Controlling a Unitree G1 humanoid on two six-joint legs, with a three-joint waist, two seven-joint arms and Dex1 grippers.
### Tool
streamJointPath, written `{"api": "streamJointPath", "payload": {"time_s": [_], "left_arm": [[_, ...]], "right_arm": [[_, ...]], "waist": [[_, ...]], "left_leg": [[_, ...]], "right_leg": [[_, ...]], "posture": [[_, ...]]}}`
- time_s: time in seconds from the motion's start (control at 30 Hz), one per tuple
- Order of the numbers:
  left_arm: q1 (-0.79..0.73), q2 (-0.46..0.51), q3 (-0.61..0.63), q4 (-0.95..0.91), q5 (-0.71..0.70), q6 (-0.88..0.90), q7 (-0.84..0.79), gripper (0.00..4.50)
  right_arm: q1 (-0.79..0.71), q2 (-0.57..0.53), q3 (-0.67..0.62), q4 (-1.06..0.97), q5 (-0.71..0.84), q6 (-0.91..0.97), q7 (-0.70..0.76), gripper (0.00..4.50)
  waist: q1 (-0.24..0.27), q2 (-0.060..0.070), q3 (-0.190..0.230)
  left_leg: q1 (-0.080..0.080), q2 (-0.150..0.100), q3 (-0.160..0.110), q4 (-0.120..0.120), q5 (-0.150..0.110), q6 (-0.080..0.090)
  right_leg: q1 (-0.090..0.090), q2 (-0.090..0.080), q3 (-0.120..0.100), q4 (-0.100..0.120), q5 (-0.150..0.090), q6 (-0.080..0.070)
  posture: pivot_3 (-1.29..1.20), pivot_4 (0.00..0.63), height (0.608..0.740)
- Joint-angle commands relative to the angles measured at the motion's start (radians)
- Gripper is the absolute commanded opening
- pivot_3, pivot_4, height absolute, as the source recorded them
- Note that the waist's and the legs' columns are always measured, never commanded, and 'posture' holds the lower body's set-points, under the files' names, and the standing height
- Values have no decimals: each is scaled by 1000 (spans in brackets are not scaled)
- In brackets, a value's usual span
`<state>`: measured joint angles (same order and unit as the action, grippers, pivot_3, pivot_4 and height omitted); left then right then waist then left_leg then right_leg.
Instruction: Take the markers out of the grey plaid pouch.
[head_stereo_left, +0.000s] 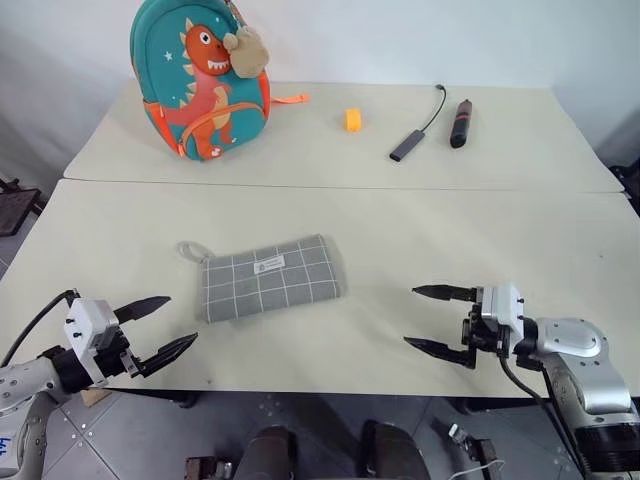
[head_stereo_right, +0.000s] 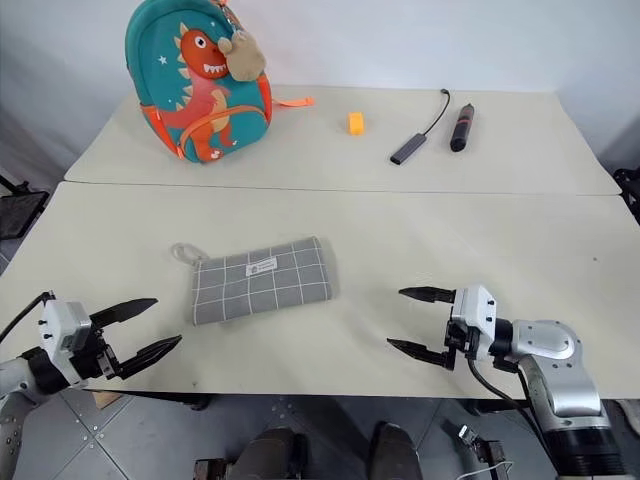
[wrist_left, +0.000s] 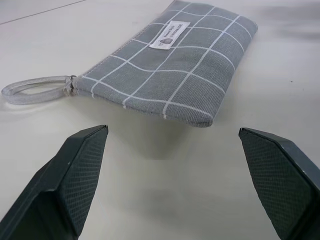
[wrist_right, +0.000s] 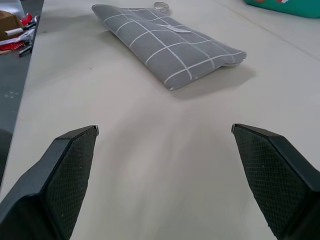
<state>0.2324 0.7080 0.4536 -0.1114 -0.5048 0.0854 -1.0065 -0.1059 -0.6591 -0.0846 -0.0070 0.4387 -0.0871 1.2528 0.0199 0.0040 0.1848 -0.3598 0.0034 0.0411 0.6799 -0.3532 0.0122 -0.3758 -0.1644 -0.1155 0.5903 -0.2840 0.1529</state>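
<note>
The grey plaid pouch (head_stereo_left: 268, 277) lies flat and closed on the near table, its grey loop (head_stereo_left: 190, 250) at the left end and a white label on top. No markers are in sight; they are hidden. My left gripper (head_stereo_left: 158, 330) hovers open at the table's front left edge, pointing toward the pouch (wrist_left: 175, 65). My right gripper (head_stereo_left: 440, 320) stands open over the front right of the table, aimed left at the pouch (wrist_right: 165, 45). Both grippers are apart from the pouch and hold nothing.
On the far table stands a teal dinosaur backpack (head_stereo_left: 200, 75). A small orange block (head_stereo_left: 353, 119), a grey stick with a black cord (head_stereo_left: 410, 143) and a thick dark cylinder (head_stereo_left: 460, 122) lie to its right. A seam (head_stereo_left: 330, 185) separates the two tables.
</note>
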Motion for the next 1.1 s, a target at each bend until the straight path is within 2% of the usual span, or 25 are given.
{"api": "streamJointPath", "payload": {"time_s": [0.03, 0.1, 0.2, 0.23, 0.27, 0.3, 0.43, 0.53, 0.6, 0.7, 0.87, 1.1], "left_arm": [[14, 6, 39, -34, -48, 32, 0, 4465], [20, 8, 50, -49, -93, 86, -2, 4465], [35, 63, 119, -35, -273, 335, -15, 4500], [25, 74, 144, -19, -335, 412, -3, 4500], [6, 104, 171, 17, -456, 574, 29, 4500], [-27, 124, 179, 48, -497, 667, 69, 4500], [-187, 168, 152, 153, -571, 894, 178, 4500], [-315, 185, 84, 247, -595, 1088, 235, 4500], [-373, 186, 51, 286, -583, 1160, 254, 4500], [-459, 176, 24, 346, -561, 1232, 290, 4500], [-573, 180, -21, 421, -544, 1390, 325, 4500], [-649, 195, -105, 452, -513, 1516, 283, 4500]], "right_arm": [[-13, 3, -5, -21, 18, -2, 0, 4500], [-22, 9, 0, -46, 38, 35, -11, 4500], [-89, 29, 48, -89, -31, 55, -81, 3888], [-114, 42, 62, -100, -53, 62, -114, 3586], [-137, 52, 81, -111, -70, 97, -147, 3254], [-165, 69, 106, -120, -95, 116, -178, 2910], [-257, 144, 190, -131, -178, 211, -305, 1607], [-326, 235, 250, -112, -254, 264, -421, 507], [-357, 283, 287, -92, -300, 292, -475, 25], [-398, 332, 344, -55, -352, 313, -512, 25], [-465, 370, 467, 45, -436, 248, -471, 25], [-485, 333, 547, 155, -520, 135, -404, 25]], "waist": [[0, 0, 0], [0, 0, 0], [-10, 0, 0], [-17, 0, 0], [-21, 0, 0], [-21, 0, 1], [-21, 1, 1], [-24, 1, 1], [-28, 1, 1], [-39, 0, 1], [-53, 0, 0], [-64, -1, 0]], "left_leg": [[0, 0, 0, 0, 0, 0], [0, 0, 0, 0, 0, 0], [0, 1, 0, 0, 0, 0], [0, 2, 0, 0, 0, 0], [0, 2, -1, 0, 0, -1], [0, 3, -1, 0, 0, -1], [0, 7, -1, 1, 1, -1], [-1, 4, -2, 1, 0, -1], [-1, 1, -1, 0, 0, -2], [-3, 0, -1, 0, 0, -2], [-10, 0, 0, 2, 1, -3], [-9, 0, 1, 2, 1, -4]], "right_leg": [[0, 0, 0, 0, 0, 0], [0, 0, 0, 0, 0, 0], [0, 0, 0, 0, 0, 0], [0, 0, 0, 1, 0, 0], [0, 0, -1, 1, 0, 0], [0, 1, -1, 1, 0, 0], [-1, 2, 0, 3, -1, -1], [-2, 2, 0, 4, -1, -2], [-4, 2, 0, 5, -1, -2], [-7, 2, 0, 6, -1, -2], [-16, 2, 0, 12, -2, -3], [-16, 2, 0, 14, -2, -3]], "posture": [[0, 150, 740], [0, 150, 740], [0, 150, 740], [0, 150, 740], [0, 150, 740], [0, 150, 740], [0, 150, 740], [0, 150, 740], [0, 150, 740], [0, 150, 740], [0, 150, 740], [0, 150, 740]]}}
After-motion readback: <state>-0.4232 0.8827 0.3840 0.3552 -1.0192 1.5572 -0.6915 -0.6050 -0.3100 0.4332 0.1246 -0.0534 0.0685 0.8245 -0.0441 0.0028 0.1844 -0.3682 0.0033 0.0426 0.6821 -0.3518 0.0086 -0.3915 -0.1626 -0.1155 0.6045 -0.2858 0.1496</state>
